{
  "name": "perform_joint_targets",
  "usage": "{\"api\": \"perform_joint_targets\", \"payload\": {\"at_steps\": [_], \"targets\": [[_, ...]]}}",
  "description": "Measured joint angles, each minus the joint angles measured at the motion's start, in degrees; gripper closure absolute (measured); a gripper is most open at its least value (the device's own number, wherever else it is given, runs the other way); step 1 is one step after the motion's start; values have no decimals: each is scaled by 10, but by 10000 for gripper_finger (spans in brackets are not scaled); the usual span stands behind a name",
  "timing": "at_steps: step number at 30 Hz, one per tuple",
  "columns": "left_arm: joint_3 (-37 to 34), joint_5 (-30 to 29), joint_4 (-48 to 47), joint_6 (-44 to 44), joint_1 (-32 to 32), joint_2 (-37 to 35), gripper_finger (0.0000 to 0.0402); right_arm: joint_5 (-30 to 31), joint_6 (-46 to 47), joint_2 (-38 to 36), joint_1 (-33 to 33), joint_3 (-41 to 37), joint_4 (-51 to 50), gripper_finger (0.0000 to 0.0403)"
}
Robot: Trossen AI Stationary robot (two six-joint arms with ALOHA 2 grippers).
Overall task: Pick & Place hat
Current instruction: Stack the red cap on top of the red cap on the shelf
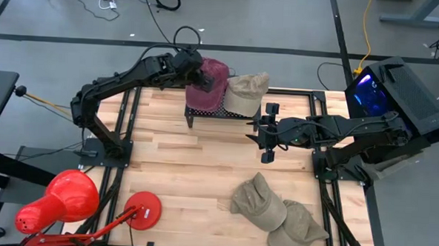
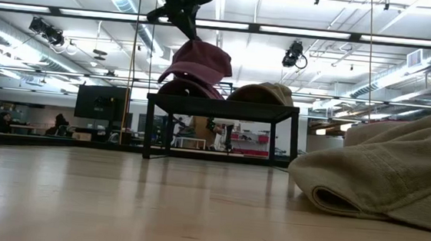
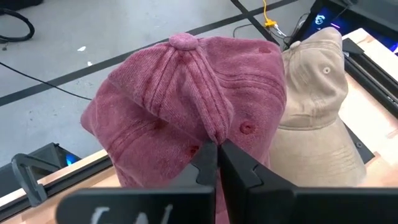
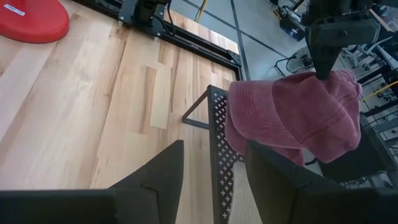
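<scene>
From my station I find the left gripper (image 1: 204, 79) at the upper centre of the high view, its jaws pinched shut on a fold of the red hat (image 1: 212, 84), gripping the crown fabric just below the top button, as the left wrist view confirms. In the low view the red hat (image 2: 197, 61) hangs from those jaws above the black rack (image 2: 224, 104), appearing lifted off a second dark red hat (image 2: 189, 89) that lies on the rack top; whether the two touch I cannot tell. The held hat lies directly beneath the jaws, brim drooping towards the left of the low view. A tan hat (image 1: 247, 93) sits on the rack just to the right of the red one, near enough that the two crowns look to touch in the left wrist view; I judge it the main obstruction to any sideways carry to the right. The right gripper (image 1: 266, 132) waits at centre right of the high view, over bare table (image 1: 180, 166) below the rack, jaws partly apart and holding nothing. Two further tan hats (image 1: 275, 214) lie on the table at the lower right, well apart from the rack. A red lamp (image 1: 60, 201) occupies the lower left corner. The left arm is plainly the nearer one and has the work in hand; placement is not yet done.
</scene>
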Motion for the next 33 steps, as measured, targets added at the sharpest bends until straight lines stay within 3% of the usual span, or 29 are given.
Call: {"api": "perform_joint_targets", "payload": {"at_steps": [33], "targets": [[0, -22, 32, -12, 3, 29, 384, 0, 0, 0, 0, 0, 6, 231]]}}
